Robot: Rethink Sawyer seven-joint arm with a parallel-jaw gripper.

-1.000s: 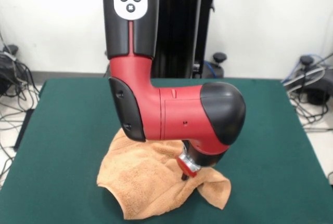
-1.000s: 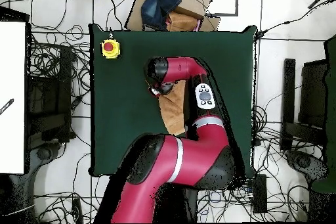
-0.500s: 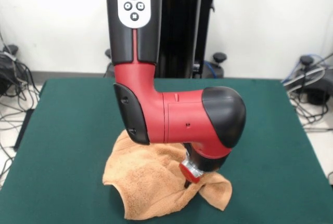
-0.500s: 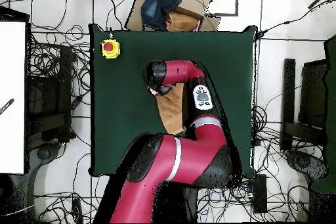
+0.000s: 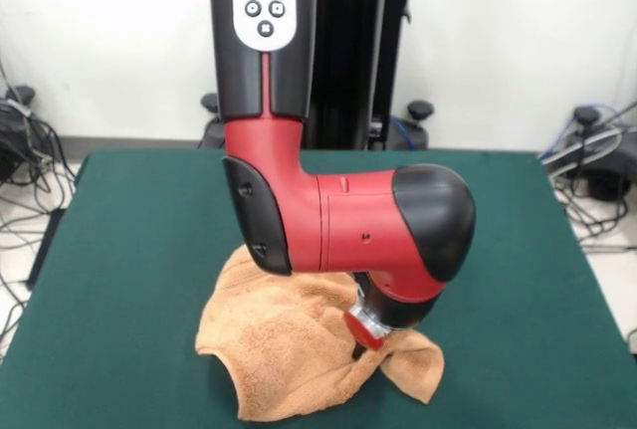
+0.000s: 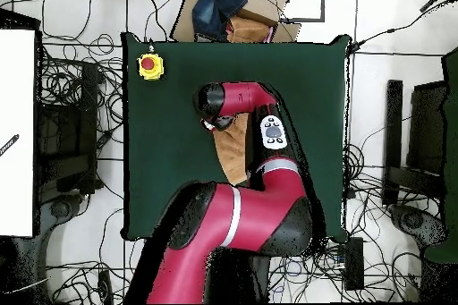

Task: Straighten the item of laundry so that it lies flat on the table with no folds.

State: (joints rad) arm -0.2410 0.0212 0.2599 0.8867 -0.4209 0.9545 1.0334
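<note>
Near the table's (image 5: 129, 250) middle we see the towel (image 5: 284, 349) lying crumpled, one flap folded out to the right, well short of flat. The gripper (image 5: 357, 351) presses down into its folds under the arm's (image 5: 348, 240) red elbow; we cannot tell whether it is open or holding cloth. In the overhead view a yellow box with a red button (image 6: 150, 65) sits at a far corner.
</note>
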